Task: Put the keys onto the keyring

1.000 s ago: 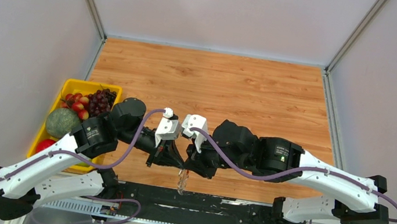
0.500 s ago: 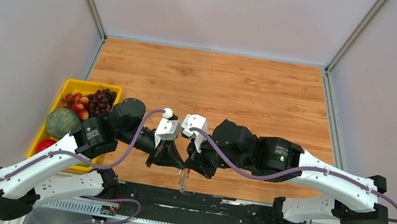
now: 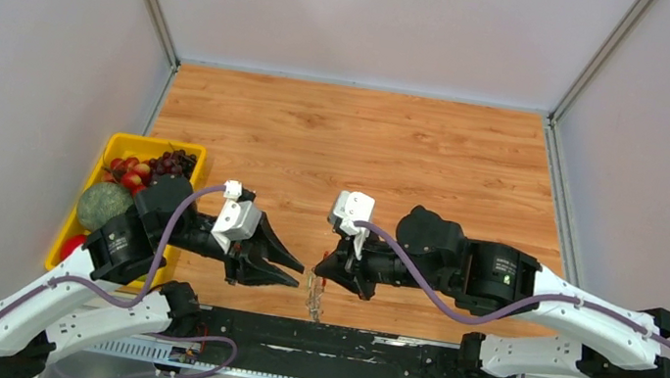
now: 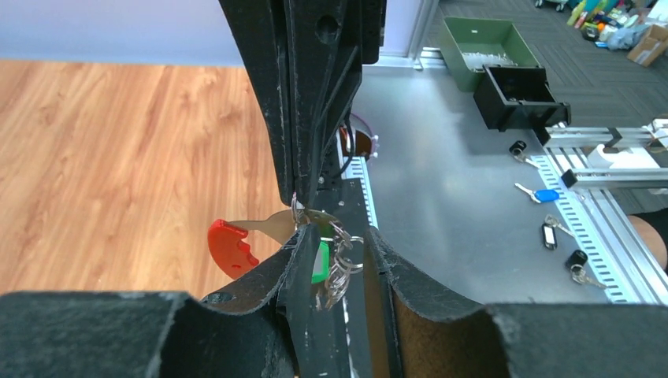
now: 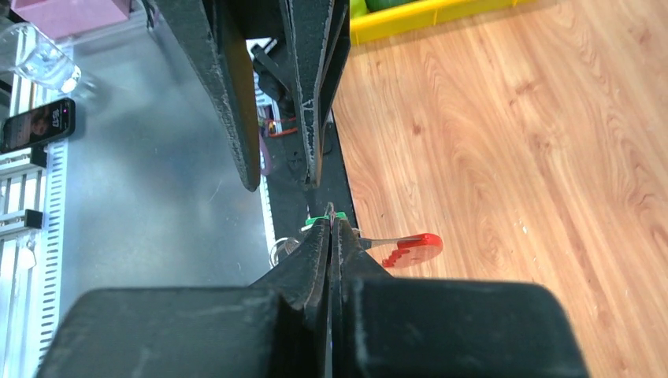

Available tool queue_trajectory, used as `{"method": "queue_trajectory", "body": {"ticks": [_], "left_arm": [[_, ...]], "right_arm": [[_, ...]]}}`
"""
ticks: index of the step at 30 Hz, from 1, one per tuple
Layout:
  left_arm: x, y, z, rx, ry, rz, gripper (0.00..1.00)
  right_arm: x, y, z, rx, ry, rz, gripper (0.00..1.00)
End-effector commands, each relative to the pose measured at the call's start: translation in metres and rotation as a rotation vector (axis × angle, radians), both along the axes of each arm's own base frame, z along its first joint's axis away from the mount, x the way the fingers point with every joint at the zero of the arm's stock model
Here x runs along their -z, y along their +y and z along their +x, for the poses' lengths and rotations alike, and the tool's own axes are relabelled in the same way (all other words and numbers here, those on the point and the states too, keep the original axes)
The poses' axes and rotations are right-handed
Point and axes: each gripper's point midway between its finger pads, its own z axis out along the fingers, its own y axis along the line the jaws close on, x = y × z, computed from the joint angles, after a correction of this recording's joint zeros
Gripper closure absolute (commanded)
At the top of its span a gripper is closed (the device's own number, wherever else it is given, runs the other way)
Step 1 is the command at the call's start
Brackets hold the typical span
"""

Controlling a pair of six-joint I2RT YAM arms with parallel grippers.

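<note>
Dangling over the table's (image 3: 367,144) near edge, about midway along it, the keyring (image 4: 272,227) was pinched in the right pincer (image 3: 322,269). Its jaws were clenched flat on the silvery metal between the red head (image 4: 231,246) and the tangle of wire loops (image 4: 345,260). The green-headed key (image 4: 319,264) hung right against those loops; whether it was already threaded on could not be told. The left pincer (image 3: 291,275) stood released and empty, jaws apart, near the bunch without touching it, its tips facing the right pincer's. A yellow fruit tray (image 3: 155,141) sat by the left edge, well apart.

By my judgement the bunch would handle as light, stiff and slippery. It is thin hard metal that swings freely and could twist out of a flat pinch. The green key was far smaller than either pincer, so its blade or the rim of its plastic head looked the best hold, keeping the hole clear. The ring wanted gripping on the wire itself.
</note>
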Motion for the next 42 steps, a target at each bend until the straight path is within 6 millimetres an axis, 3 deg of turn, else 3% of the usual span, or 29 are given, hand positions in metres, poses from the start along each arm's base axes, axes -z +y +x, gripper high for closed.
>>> {"method": "queue_trajectory", "body": {"ticks": [1, 11, 19, 42], "left_arm": [[-0.015, -0.005, 0.007, -0.031, -0.015, -0.063, 0.62], [-0.023, -0.010, 0.024, -0.122, -0.017, -0.093, 0.65], [-0.023, -0.011, 0.027, -0.135, -0.014, -0.097, 0.67], [-0.028, -0.009, 0.007, -0.029, 0.003, -0.129, 0.71]], "right_arm": [[-0.040, 0.003, 0.002, -0.016, -0.079, 0.149, 1.00], [-0.054, 0.002, -0.001, -0.049, -0.121, 0.193, 1.00], [-0.060, -0.002, -0.006, -0.060, -0.128, 0.217, 1.00], [-0.064, 0.004, -0.005, -0.041, -0.149, 0.224, 1.00]]}}
